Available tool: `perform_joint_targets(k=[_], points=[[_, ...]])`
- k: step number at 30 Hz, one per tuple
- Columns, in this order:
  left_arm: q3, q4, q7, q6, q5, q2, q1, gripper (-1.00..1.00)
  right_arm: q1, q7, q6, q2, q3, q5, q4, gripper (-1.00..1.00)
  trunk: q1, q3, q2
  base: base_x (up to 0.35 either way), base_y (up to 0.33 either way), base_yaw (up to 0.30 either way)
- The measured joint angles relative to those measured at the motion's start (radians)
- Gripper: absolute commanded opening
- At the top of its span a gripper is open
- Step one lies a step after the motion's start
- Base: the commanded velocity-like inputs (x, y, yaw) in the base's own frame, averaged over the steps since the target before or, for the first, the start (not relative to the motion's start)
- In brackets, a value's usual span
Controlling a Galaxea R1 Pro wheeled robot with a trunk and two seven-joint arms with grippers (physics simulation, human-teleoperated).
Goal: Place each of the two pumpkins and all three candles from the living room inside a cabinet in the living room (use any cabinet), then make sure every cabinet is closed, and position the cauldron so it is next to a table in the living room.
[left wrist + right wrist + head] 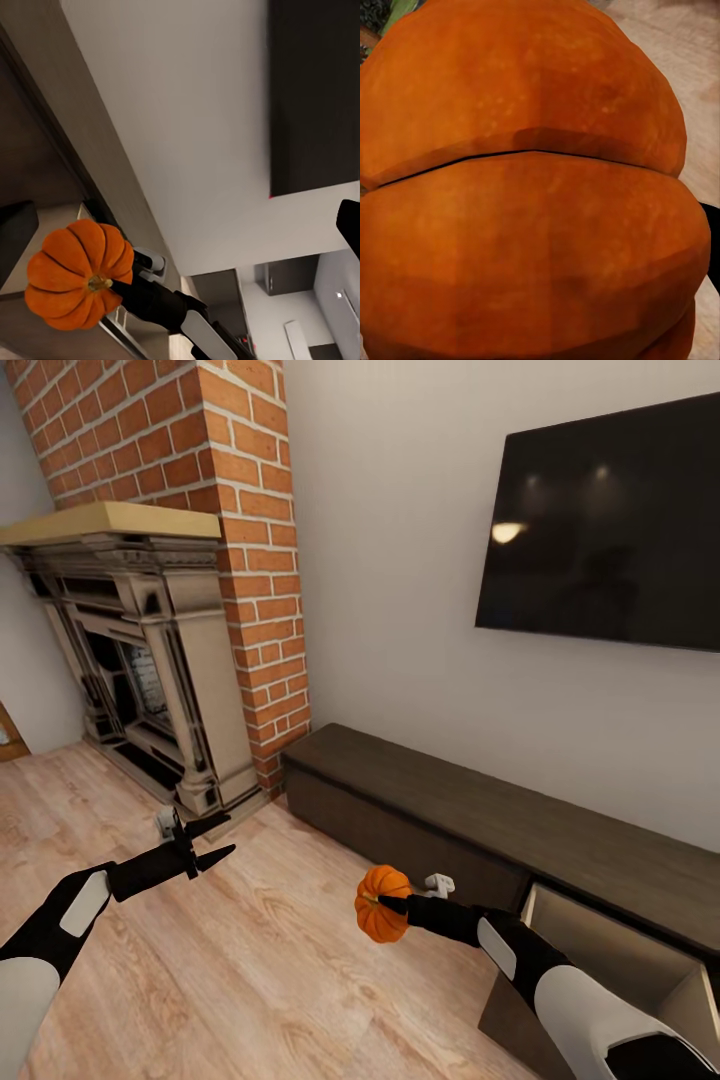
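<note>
- The right gripper [392, 905] has its jaws clenched on a pumpkin [381, 903], and it holds the pumpkin in the air above the wood floor [250, 970], just in front of the long cabinet [480, 820].
- The left gripper [212, 840] carries nothing; its two dark fingers [218, 853] stand apart, so the jaws are released. It hangs over the floor near the fireplace [140, 670].
- The pumpkin is small, round and orange, with ribbed segments; the left wrist view shows a short pale stem [96, 283] in the middle of its segments.
- I judge it to be light and stiff, not soft. The skin looks smooth, so it may slip or turn between narrow fingers. The best hold seems to be across the widest part of the body, not on the stem.
- In the right wrist view the orange skin [532, 195] is very close, with one deep groove between two segments.
- The cabinet is low, of dark brown wood with flat fronts and no handles. One drawer [620, 950] at the robot's right is open and shows a pale beige inside; the pumpkin is near it but not yet over it.
- Behind are a red brick chimney [250, 510], a pale wall and a large black screen [610, 520] with a glossy face.
</note>
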Motion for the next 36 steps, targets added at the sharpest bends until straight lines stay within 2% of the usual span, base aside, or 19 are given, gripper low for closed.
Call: perform_joint_targets(k=[23, 36], points=[[-0.001, 0.001, 0.000, 0.001, 0.000, -0.004, 0.000, 1.00, 0.000, 0.000, 0.000, 0.000, 0.000, 0.000, 0.000, -1.00, -0.088, 0.072, 0.161, 0.000, 0.000, 0.000], [0.001, 0.035, 0.000, 0.000, 0.002, -0.003, 0.000, 1.00, 0.000, 0.002, 0.001, 0.001, 0.000, -0.002, -0.001, -1.00, -0.138, 0.113, 0.252, 0.000, 0.000, 0.000]])
